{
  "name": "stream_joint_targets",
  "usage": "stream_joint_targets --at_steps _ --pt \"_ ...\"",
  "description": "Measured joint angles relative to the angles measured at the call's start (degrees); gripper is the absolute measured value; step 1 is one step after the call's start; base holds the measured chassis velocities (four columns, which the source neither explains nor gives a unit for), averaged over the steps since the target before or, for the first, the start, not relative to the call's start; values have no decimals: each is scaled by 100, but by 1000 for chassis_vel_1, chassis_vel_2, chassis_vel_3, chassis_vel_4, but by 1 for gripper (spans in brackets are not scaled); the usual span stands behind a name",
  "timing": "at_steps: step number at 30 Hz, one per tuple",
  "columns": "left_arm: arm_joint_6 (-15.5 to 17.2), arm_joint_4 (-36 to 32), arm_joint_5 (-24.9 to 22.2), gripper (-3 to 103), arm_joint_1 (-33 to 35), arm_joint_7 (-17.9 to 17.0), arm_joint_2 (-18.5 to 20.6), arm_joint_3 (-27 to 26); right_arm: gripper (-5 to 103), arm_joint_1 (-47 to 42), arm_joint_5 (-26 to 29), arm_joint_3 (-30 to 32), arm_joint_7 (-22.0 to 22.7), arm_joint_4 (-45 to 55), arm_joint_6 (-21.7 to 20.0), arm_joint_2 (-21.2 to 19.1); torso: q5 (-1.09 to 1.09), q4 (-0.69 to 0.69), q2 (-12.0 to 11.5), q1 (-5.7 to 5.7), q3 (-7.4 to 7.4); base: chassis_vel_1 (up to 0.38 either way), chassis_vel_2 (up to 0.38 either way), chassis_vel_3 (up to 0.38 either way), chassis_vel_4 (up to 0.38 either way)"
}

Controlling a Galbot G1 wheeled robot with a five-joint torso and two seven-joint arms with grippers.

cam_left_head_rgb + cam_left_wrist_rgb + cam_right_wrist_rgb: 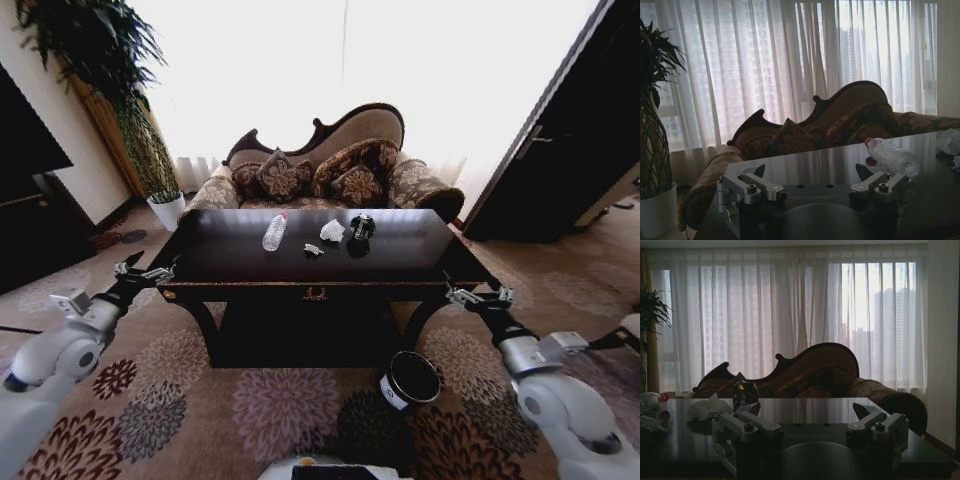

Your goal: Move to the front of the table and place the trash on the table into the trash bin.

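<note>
While the head view puts the table (420,250) squarely ahead, trash (332,231) mid-top, trash bin (410,380) by its front edge, approach looks finished and reaching comes next; wrist views show the left gripper (810,181) and right gripper (807,419) level, wide, holding nothing.
</note>
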Motion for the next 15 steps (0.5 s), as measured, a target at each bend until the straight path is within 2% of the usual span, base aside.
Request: stream_joint_targets --at_steps 2,7,8,13,15 --pt "0 37 -4 100 -163 4 42 149 100 -10 -13 -8 0 5 2 24 0 0 0 0 0 0 0 0 0" --pt "108 400 -117 100 -1569 -45 157 1463 100 -47 -25 9 -2 24 7 71 -1 -2 0 0 0 0 0 0 0" --pt "108 400 -117 100 -1569 -45 157 1463 100 -47 -25 9 -2 24 7 71 -1 -2 0 0 0 0 0 0 0" --pt "219 729 -110 100 -2772 -145 16 2694 100 -42 10 90 3 -21 7 56 -1 0 0 1 0 0 0 0 0" --pt "233 781 -106 100 -2954 -159 -20 2871 100 -43 12 103 3 -38 7 56 0 0 0 1 0 0 0 0 0"
